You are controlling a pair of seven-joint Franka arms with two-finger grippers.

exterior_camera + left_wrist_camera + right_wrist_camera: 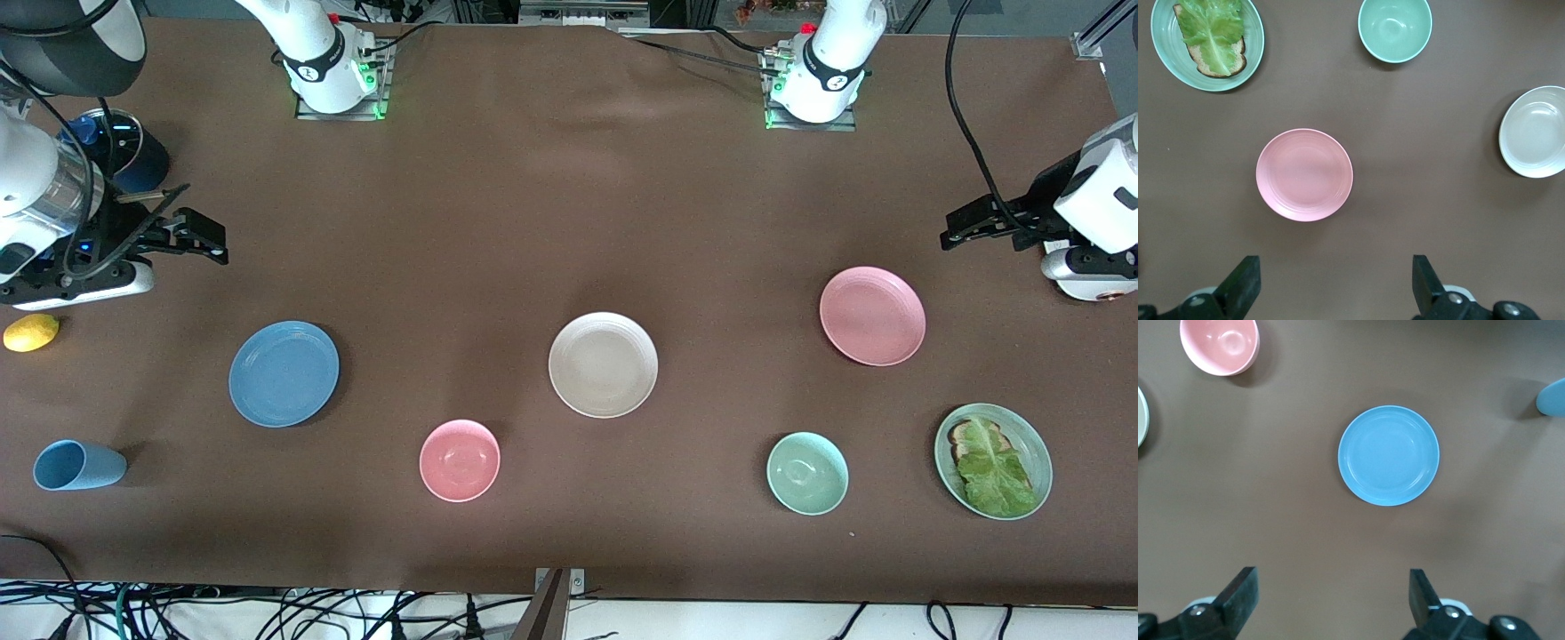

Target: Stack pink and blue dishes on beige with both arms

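We see 2 grippers, left point(1331, 287) and right point(1331, 603), jaws apart, above pink plate point(1305, 175) and blue plate point(1389, 455); beige plate point(603, 364) bare.

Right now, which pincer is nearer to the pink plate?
Left. The left pincer hangs open near the pink plate, toward its own table end; the right pincer waits open near the blue plate.

The brown table point(533, 222) carries blue plate point(284, 373), beige plate point(603, 364), pink plate point(872, 316), bowls, cup, lemon.

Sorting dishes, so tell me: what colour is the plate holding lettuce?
Pale green plate; left wrist view.
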